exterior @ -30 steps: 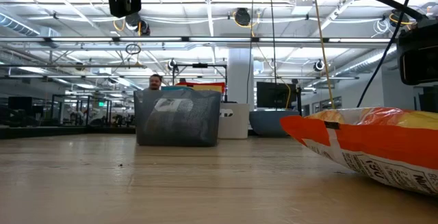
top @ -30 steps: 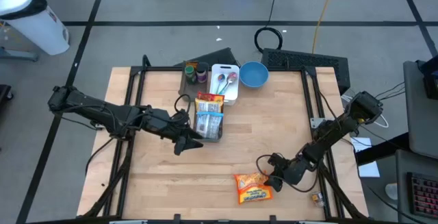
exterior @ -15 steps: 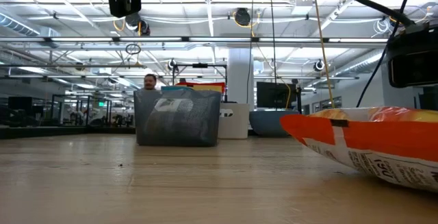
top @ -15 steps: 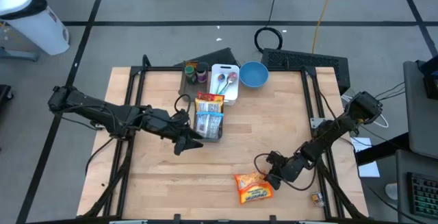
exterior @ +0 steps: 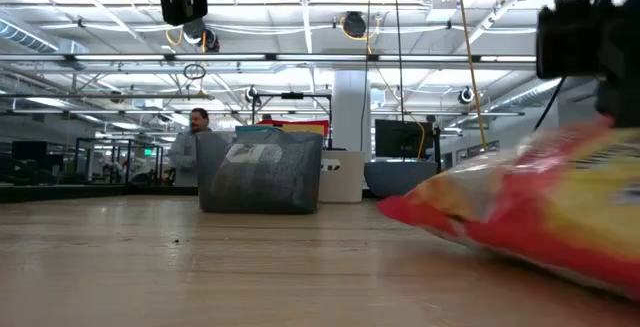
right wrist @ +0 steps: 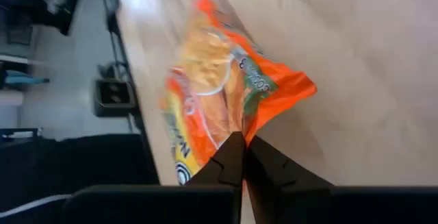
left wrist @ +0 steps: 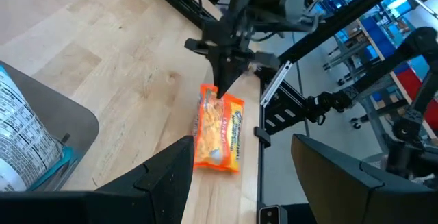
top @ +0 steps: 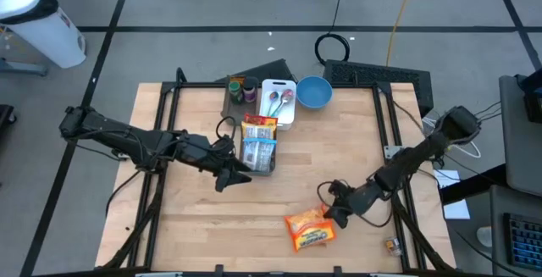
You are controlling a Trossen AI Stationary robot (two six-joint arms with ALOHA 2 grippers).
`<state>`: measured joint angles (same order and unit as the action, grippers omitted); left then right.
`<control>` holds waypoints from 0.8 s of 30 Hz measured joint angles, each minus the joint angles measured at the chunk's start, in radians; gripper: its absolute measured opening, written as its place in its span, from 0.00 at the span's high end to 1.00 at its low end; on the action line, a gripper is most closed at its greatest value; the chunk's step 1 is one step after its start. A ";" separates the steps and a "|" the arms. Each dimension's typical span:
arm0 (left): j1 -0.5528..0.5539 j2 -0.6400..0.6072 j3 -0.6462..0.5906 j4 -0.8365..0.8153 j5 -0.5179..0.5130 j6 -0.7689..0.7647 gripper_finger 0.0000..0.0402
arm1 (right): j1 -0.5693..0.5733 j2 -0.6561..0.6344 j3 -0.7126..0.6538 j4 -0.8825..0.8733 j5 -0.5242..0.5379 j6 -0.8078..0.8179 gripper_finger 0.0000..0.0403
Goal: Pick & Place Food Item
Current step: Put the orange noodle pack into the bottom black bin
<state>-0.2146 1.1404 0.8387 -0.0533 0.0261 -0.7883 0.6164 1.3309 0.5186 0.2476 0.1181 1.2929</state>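
Right gripper (top: 325,215) pinched on orange snack bag (top: 308,229), lower centre of table (top: 356,141); print unreadable. Left gripper (top: 239,174) spread beside grey bin (top: 258,146). Low view alone shows a person (exterior: 188,145).

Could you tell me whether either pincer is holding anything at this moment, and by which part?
The right pincer is shut on the orange snack bag, pinching its edge at one end. The left pincer holds nothing, open beside the grey bin.
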 joint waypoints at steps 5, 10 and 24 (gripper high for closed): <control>0.039 0.000 0.000 0.004 0.049 0.000 0.36 | -0.090 -0.157 0.019 -0.155 -0.078 -0.113 1.00; 0.090 0.000 0.000 0.006 0.122 0.000 0.36 | -0.177 -0.266 0.140 -0.427 -0.129 -0.277 1.00; 0.289 0.000 0.107 0.022 0.273 0.227 0.36 | -0.491 -0.213 0.624 -0.844 -0.352 -0.800 1.00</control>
<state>0.0745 1.1400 0.9457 -0.0313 0.2994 -0.5615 0.1252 1.1182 1.1430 -0.5964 -0.2335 0.4926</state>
